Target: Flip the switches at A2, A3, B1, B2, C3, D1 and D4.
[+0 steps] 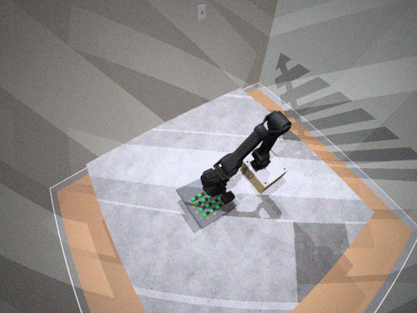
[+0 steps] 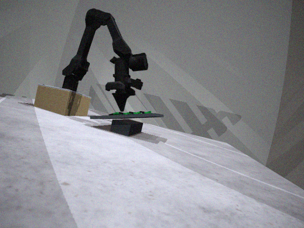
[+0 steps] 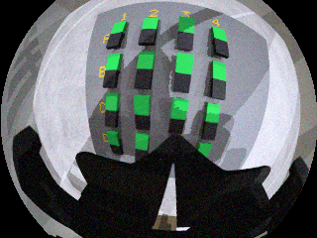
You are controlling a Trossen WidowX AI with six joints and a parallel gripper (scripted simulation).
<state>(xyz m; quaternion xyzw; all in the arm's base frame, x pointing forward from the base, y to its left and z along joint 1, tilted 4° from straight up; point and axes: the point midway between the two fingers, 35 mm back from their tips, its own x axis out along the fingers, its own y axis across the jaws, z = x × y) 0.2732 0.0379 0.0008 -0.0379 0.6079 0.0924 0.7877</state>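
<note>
The grey panel (image 1: 184, 191) (image 2: 103, 117) (image 3: 253, 59) carries rows of green-and-black rocker switches. In the wrist view, A2 (image 3: 149, 31), A3 (image 3: 186, 33), B1 (image 3: 112, 70), B2 (image 3: 145, 70) and D1 (image 3: 114, 141) show clear of the fingers. My gripper (image 2: 121, 110) (image 3: 175, 139) is shut and empty, pointing down. Its tips are a little above the panel, at the near, black end of C3 (image 3: 178, 110). D4 (image 3: 204, 149) is partly hidden by the fingers and D3 is fully hidden. Which ends are raised is hard to tell.
The panel sits on a dark block (image 2: 126, 127). The arm's base stands on a tan box (image 1: 254, 180) (image 2: 52, 99) beside the panel. Neighbouring switches C2 (image 3: 142, 111) and C4 (image 3: 211, 120) flank the fingertips. Shadows of the arm fall across the panel.
</note>
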